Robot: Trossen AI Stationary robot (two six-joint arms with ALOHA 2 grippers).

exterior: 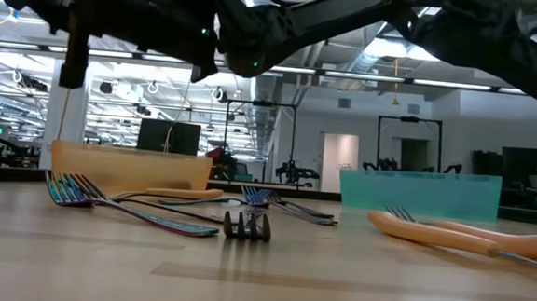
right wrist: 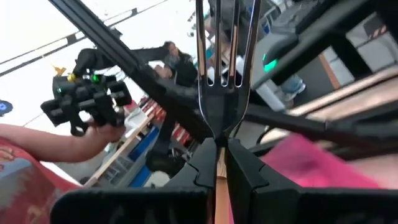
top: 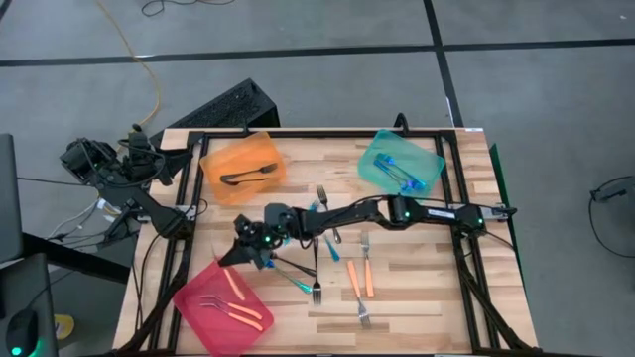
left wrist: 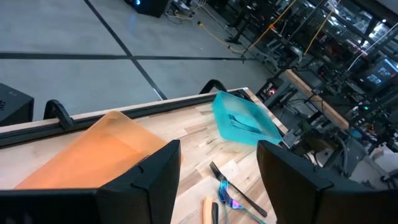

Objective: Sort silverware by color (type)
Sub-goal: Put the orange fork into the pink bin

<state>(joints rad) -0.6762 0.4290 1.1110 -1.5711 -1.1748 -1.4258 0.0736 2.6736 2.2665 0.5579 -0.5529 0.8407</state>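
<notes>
Right gripper (right wrist: 219, 163) clamped on 1 orange-handled fork (right wrist: 222, 68), tines up, pink tray (top: 220, 305) just beside it. Left gripper (left wrist: 217, 168) half open, holding nothing, above orange tray (left wrist: 93, 155).

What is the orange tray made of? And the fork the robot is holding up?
The orange tray looks like see-through plastic: the dark fork inside and the wood beneath show through its glossy walls. The fork clamped in the right gripper seems to have metal tines, thin and shiny against the light; its handle looks orange, perhaps plastic, but mostly hidden.
</notes>
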